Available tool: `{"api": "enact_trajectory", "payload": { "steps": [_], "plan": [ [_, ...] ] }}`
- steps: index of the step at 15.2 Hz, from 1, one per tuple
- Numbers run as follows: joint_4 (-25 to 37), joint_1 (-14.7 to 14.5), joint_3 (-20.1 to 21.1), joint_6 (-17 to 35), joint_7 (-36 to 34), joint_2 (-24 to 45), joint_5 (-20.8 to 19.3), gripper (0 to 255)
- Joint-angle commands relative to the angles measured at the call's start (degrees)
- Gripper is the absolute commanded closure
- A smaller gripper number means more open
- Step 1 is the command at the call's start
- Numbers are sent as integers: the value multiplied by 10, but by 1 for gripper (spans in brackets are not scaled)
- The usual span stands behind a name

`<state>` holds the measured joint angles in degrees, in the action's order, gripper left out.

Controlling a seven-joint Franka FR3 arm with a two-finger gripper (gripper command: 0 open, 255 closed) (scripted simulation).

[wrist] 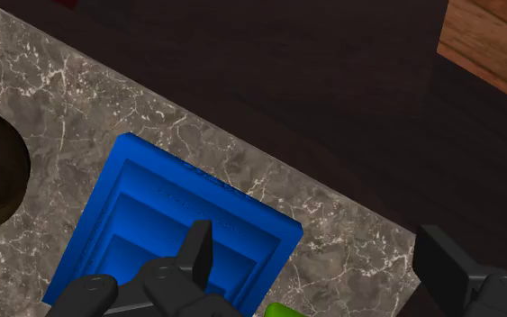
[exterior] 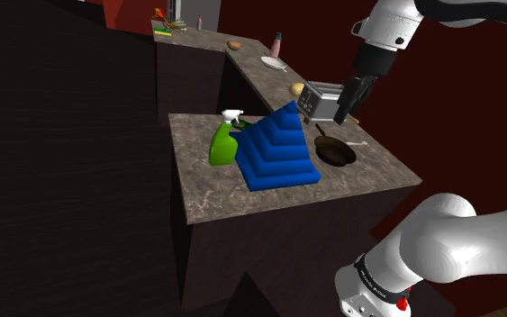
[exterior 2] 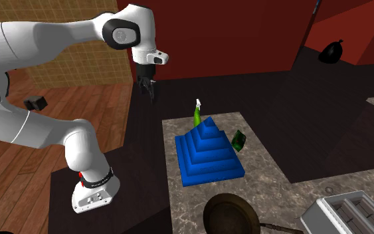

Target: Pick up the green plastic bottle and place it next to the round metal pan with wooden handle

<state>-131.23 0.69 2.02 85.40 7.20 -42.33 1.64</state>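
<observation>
Shoulder view: green bottle (exterior: 221, 145) beside pyramid (exterior: 279, 149)

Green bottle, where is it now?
In the shoulder view the green bottle sits on the counter, left of the blue pyramid, which separates it from the pan.

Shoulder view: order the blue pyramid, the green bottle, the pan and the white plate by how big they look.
1. Blue pyramid.
2. Green bottle and pan: about alike, so no ranking.
3. White plate, though it sits farther back.
</observation>
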Motion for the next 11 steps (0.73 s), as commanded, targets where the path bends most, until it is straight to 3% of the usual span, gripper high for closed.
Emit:
{"api": "enact_trajectory", "payload": {
  "steps": [1,11],
  "plan": [
    [0,0,0,0,0,0,0,0],
    [-97,-48,-118,253,253,82,7,0]
  ]
}}
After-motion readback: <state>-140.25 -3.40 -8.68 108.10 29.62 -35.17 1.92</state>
